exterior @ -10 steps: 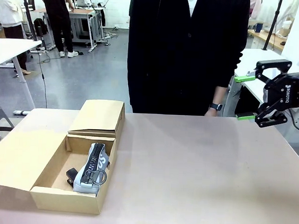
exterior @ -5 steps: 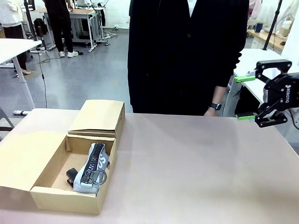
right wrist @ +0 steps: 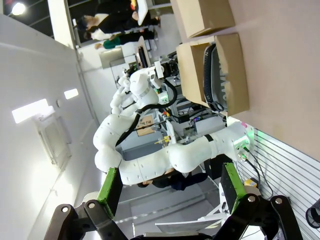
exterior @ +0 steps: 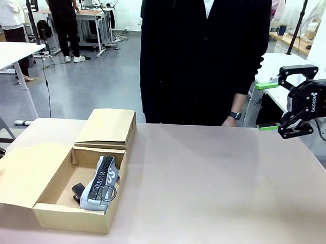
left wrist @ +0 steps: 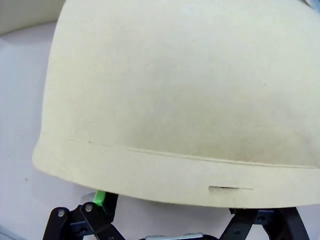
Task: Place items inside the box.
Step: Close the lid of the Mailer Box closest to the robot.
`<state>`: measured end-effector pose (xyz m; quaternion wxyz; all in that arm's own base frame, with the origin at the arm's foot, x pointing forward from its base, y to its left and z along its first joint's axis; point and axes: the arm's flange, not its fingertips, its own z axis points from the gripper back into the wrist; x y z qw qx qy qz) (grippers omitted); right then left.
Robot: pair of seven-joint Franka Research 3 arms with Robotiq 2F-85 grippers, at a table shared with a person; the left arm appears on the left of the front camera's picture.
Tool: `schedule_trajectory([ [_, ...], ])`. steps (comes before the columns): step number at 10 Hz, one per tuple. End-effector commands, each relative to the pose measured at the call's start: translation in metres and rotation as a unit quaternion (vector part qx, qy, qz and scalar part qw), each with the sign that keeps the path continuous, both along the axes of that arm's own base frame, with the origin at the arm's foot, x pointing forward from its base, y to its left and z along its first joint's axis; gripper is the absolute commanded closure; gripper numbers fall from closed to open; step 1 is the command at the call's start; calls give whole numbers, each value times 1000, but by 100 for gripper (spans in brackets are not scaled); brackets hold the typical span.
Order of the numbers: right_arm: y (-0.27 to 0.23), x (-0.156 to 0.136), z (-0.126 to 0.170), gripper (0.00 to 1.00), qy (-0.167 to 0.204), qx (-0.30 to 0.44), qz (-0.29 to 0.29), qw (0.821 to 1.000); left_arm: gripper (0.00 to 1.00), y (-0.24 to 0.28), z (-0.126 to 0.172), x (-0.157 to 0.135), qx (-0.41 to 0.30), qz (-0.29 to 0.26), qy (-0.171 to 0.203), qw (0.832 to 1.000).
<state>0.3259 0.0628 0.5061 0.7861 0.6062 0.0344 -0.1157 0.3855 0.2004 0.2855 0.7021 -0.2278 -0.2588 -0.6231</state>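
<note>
Cardboard box [exterior: 70, 172] is seen on the robot's left part of the table [exterior: 214, 188], long and shallow, running away from the camera. A separate closed box is stood behind it; the near box is open, its lid [exterior: 22, 173] folded flat out to the picture's left. Inside the open box a light grey-blue pouch [exterior: 101, 183] with a black zipper is laid lengthwise against the right wall. Black-handled scissors [exterior: 104, 193] are rested on the pouch's near end, and a dark item [exterior: 78, 192], too hidden to be named, is tucked just beside the pouch on its left.

Over on the far right, the right gripper [exterior: 267, 106] is held high off the table, jaws spread wide, green pads well apart, nothing between them. In the right wrist view the same spread fingers [right wrist: 111, 192] are seen rising from the bottom edge, with the box [right wrist: 212, 50] and the white left arm [right wrist: 165, 155] shown sideways beyond them.

In the left wrist view, pale cardboard [left wrist: 180, 95] is pressed close to the lens. The left gripper's [left wrist: 172, 207] links and one green pad [left wrist: 100, 196] are glimpsed beneath the board's edge; how far it is open cannot be told, nor whether anything is gripped.

A person in dark clothing [exterior: 203, 54] is stood at the far side of the table, one hand [exterior: 231, 121] hung at the table's edge.
</note>
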Motion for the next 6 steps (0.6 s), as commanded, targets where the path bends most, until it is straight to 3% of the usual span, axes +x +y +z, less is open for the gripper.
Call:
schedule_trajectory([
  [1, 1, 3, 2, 0, -9, 6, -6, 1000, 0, 12, 8, 3, -84, -10, -18, 996],
  [6, 1, 3, 2, 0, -9, 6, -6, 1000, 0, 2, 45, -14, -216, -43, -63, 974],
])
